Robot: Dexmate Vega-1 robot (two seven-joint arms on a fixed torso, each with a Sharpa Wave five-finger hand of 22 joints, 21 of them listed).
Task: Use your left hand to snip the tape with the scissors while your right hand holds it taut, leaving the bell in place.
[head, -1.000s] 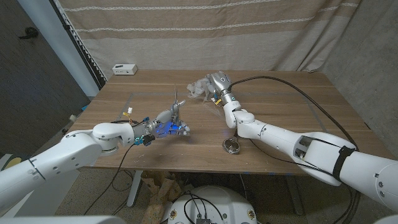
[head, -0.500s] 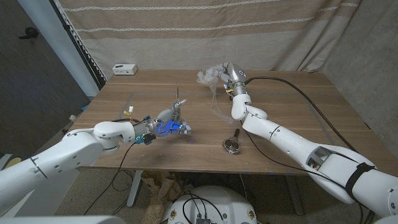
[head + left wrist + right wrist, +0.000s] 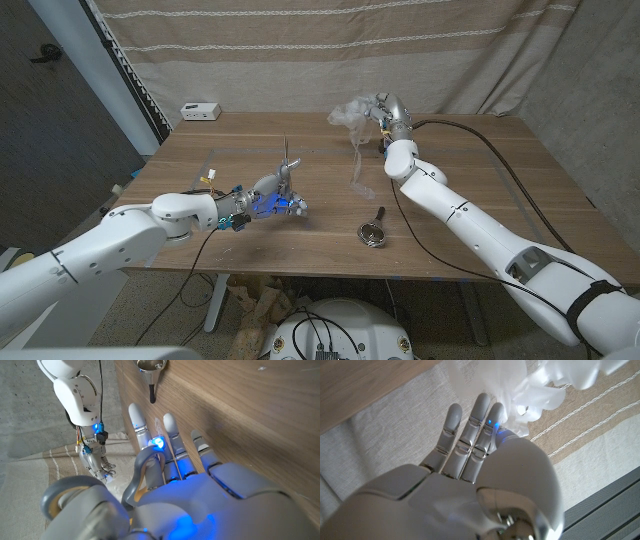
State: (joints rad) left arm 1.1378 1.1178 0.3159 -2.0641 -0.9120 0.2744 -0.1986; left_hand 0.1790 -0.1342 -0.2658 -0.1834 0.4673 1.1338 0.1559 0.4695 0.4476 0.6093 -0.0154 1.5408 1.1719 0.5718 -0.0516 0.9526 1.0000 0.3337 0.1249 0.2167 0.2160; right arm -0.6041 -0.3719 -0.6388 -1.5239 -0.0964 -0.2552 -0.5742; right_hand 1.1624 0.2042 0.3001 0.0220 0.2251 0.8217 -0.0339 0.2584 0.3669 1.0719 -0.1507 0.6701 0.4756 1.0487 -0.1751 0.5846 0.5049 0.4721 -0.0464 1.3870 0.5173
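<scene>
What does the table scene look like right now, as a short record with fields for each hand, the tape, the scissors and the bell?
left hand: holds the scissors, blades pointing up
right hand: raised over the far side of the table, fingers gripping the crumpled end of the tape
tape: clear strip hanging down from the right hand toward the bell
bell: on the table near the front edge
cut: not yet made; scissors apart from the tape

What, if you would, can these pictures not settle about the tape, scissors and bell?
- Tape: head view, too thin and translucent to trace where its lower end attaches.
- Scissors: head view, the left hand hides the handles.
- Bell: left wrist view, cut off by the edge.
</scene>
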